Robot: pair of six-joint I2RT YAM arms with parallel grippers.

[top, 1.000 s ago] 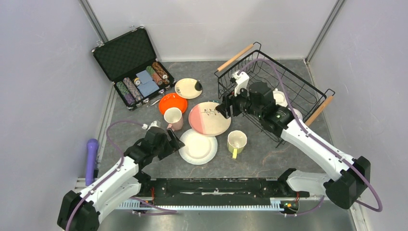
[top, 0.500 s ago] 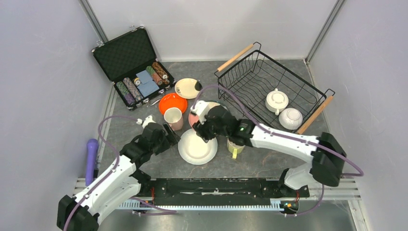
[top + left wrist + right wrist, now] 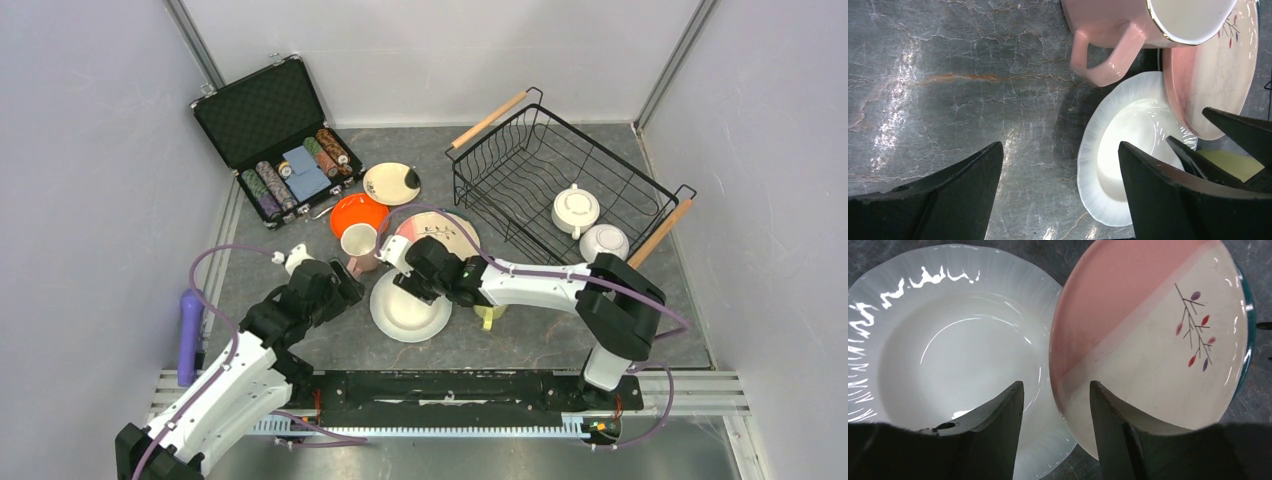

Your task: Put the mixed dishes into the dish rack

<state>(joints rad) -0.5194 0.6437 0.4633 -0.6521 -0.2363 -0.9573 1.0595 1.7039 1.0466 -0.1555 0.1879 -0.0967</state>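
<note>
White ribbed ceramic plate (image 3: 410, 312) lies near-centre, black wire dish rack (image 3: 520, 165) far right; right gripper (image 3: 402, 276) over the plate's far rim. Left wrist: left gripper (image 3: 1060, 150) gapes, empty. Right wrist: jaws apart, straddling the edge of the pink-cream plate (image 3: 1148, 340); likely next, pinch one rim.

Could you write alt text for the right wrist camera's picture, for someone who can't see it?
The right hand, its two black fingers apart, hangs over the spot where a ribbed white plate meets a pink-and-cream plate painted with a twig.
</note>
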